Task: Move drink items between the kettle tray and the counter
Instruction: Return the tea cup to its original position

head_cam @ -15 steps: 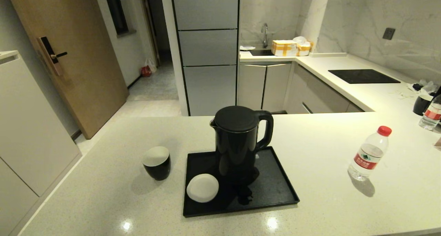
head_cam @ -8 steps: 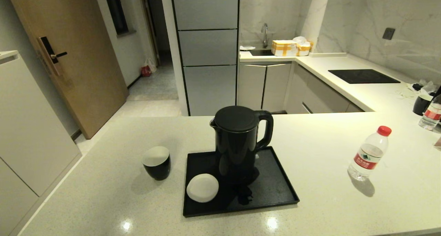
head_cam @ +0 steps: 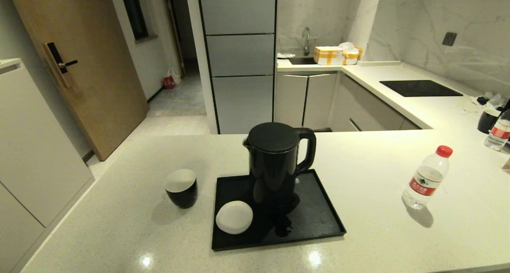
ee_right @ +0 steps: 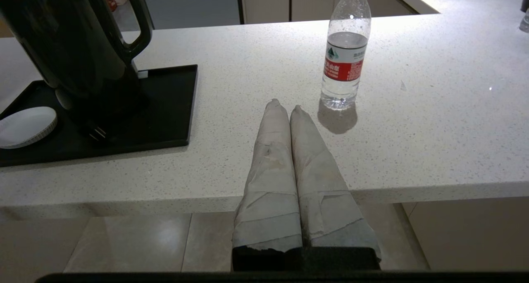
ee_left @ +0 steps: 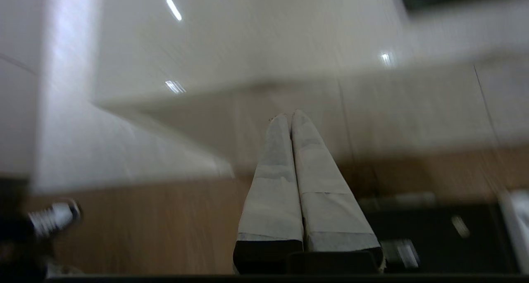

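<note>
The black cup [head_cam: 181, 188], white inside, stands on the speckled counter [head_cam: 370, 225] just left of the black kettle tray [head_cam: 318, 221]. The clear water bottle [head_cam: 427, 177] with its red cap stands upright on the counter, far right of the tray; the right wrist view has the bottle [ee_right: 345, 55] too. My right gripper [ee_right: 285, 105] is shut and empty, hanging at the counter's front edge short of the bottle. My left gripper [ee_left: 290, 116] is shut and empty, raised beside the counter's edge. Neither arm shows in the head view.
A tall black kettle [head_cam: 277, 165] and a flat white saucer [head_cam: 234, 217] sit on the tray. A second cup [head_cam: 488, 120] and bottle [head_cam: 499, 134] stand at the far right. A black cooktop panel [head_cam: 420, 88] lies at the back right.
</note>
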Robot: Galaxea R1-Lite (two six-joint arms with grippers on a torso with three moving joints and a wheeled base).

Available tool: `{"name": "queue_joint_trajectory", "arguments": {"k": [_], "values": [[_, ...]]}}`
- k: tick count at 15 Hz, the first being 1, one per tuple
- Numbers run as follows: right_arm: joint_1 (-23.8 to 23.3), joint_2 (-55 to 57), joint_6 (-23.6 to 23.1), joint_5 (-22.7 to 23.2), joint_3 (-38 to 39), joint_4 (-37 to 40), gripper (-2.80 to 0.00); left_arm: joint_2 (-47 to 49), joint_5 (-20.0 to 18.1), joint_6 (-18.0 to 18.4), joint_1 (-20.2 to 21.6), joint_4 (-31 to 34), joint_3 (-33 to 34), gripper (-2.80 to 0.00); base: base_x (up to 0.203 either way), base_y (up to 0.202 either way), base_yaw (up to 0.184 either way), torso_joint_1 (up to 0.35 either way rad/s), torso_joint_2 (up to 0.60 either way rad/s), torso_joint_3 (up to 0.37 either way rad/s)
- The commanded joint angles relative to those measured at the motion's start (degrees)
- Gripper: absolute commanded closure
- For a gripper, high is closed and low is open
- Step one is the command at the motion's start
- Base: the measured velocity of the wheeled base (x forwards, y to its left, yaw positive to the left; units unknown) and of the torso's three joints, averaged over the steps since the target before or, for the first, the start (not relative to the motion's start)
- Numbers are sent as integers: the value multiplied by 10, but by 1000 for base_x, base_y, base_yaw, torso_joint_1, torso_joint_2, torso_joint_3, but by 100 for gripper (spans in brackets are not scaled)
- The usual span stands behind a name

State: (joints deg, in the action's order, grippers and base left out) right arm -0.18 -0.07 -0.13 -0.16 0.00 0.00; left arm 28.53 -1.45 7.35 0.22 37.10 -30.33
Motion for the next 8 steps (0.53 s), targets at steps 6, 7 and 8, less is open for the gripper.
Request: {"name": "queue_joint_trajectory", "arguments": {"k": [6,7,8], "values": [[-1,1,0,0,2,0,0,370,-88,7,-1,-165,27,0,0,0,0,0,0,0],[0,1,0,0,2,0,0,431,-100,8,-1,-304,60,0,0,0,0,0,0,0],[-1,1,0,0,2,0,0,496,-108,11,0,-429,91,0,0,0,0,0,0,0]]}}
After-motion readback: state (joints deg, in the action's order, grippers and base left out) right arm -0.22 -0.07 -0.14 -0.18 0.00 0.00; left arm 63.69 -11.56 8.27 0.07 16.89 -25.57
